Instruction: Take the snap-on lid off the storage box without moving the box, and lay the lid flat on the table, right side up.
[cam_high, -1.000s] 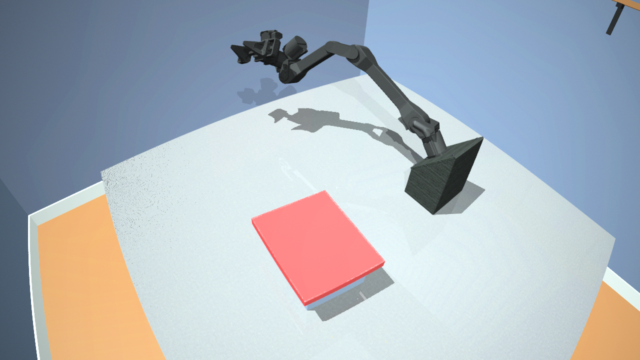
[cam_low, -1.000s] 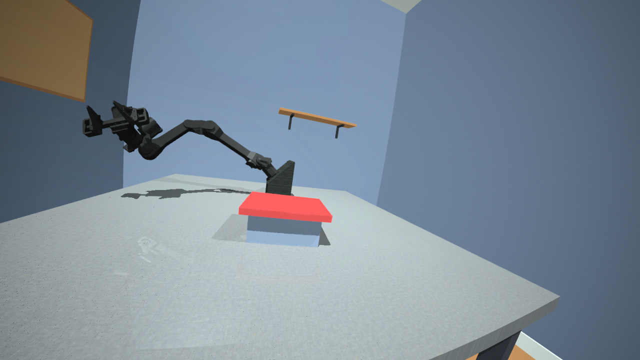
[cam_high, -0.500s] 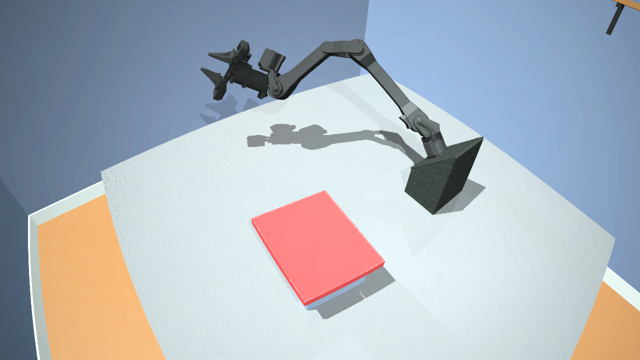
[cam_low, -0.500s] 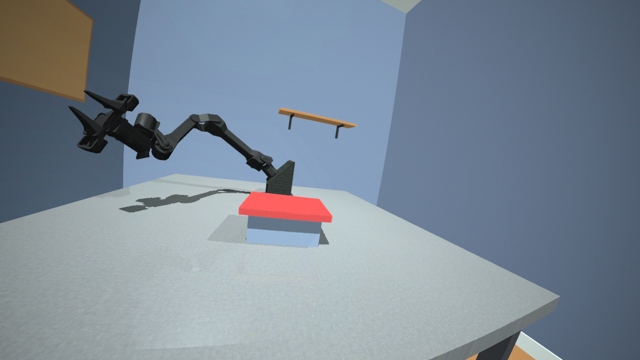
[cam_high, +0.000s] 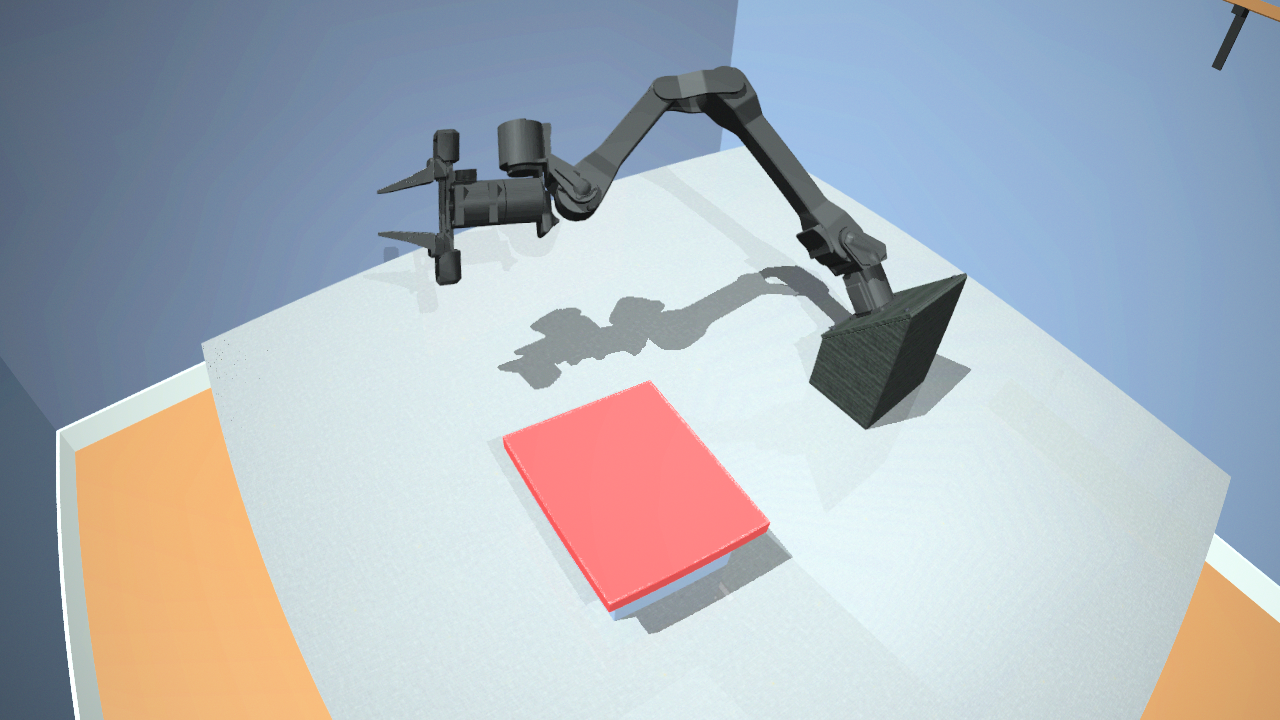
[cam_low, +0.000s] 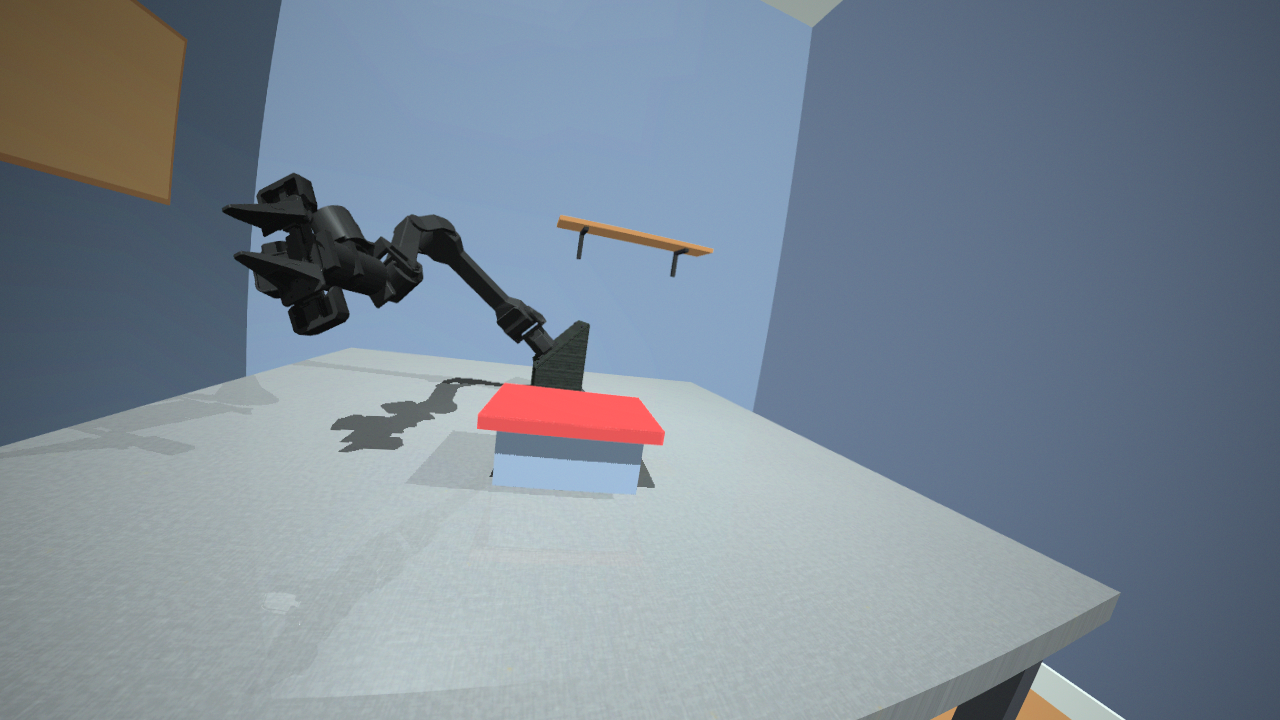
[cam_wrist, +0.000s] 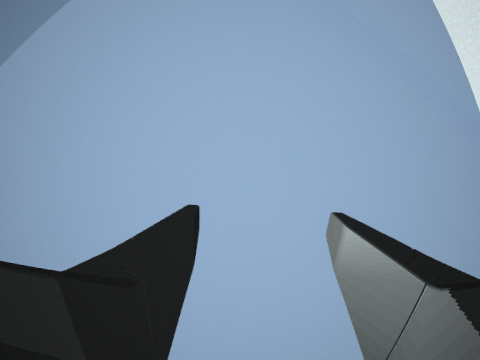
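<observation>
Our black two-fingered claw (cam_high: 378, 213) (cam_low: 230, 234) (cam_wrist: 264, 220) stands partly open, holding nothing. The red rectangular lid (cam_high: 637, 497) (cam_low: 569, 414) sits on the pale blue box (cam_high: 673, 588) (cam_low: 566, 472), below the claw and towards the camera in the exterior view; we must lower and turn towards it.

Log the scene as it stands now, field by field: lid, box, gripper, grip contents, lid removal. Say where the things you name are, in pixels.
lid: red (cam_high: 635, 497) (cam_low: 568, 411), on top of the box, right side up
box: light blue (cam_high: 675, 586) (cam_low: 566, 472), on the table (cam_high: 358, 501) (cam_low: 760, 573)
gripper: open (cam_high: 378, 213) (cam_low: 229, 233) (cam_wrist: 263, 210), raised away from the box
grip contents: none
lid removal: not done; seating of the snap fit cannot be told
</observation>
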